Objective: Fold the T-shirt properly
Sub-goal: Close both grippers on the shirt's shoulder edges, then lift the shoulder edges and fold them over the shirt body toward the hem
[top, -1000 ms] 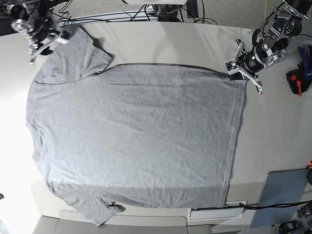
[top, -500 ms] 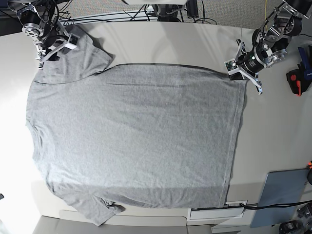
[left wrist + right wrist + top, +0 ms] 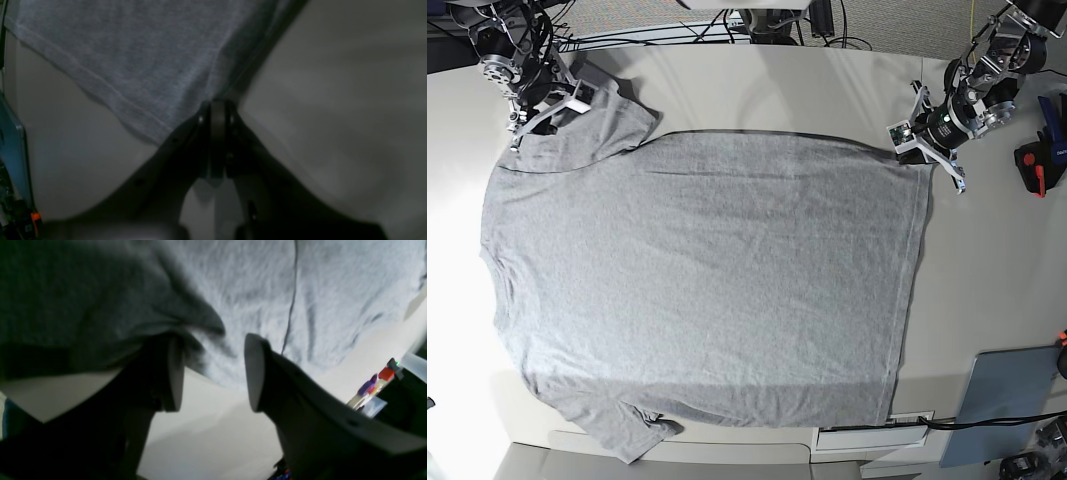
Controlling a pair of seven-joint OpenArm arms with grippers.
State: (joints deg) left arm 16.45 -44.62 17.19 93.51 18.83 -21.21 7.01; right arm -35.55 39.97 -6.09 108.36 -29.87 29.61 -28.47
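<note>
The heather-grey T-shirt (image 3: 707, 280) lies spread flat on the table, plain side up, neck end to the left and hem to the right. My left gripper (image 3: 920, 152) is at the hem's far right corner. In the left wrist view it (image 3: 217, 105) is shut on that corner of the T-shirt (image 3: 133, 50). My right gripper (image 3: 545, 112) is over the far left sleeve. In the right wrist view it (image 3: 213, 373) is open, one finger (image 3: 173, 373) tucked under a fold of the sleeve (image 3: 300, 290). No lettering shows.
A blue-grey board (image 3: 1002, 400) lies at the front right. A red and black tool (image 3: 1037, 165) sits at the right edge. Cables (image 3: 727, 25) run along the back. The near sleeve (image 3: 632, 435) hangs at the table's front edge.
My right gripper has moved down and right from the table's far left corner onto the far sleeve. The left gripper and the shirt body have stayed put.
</note>
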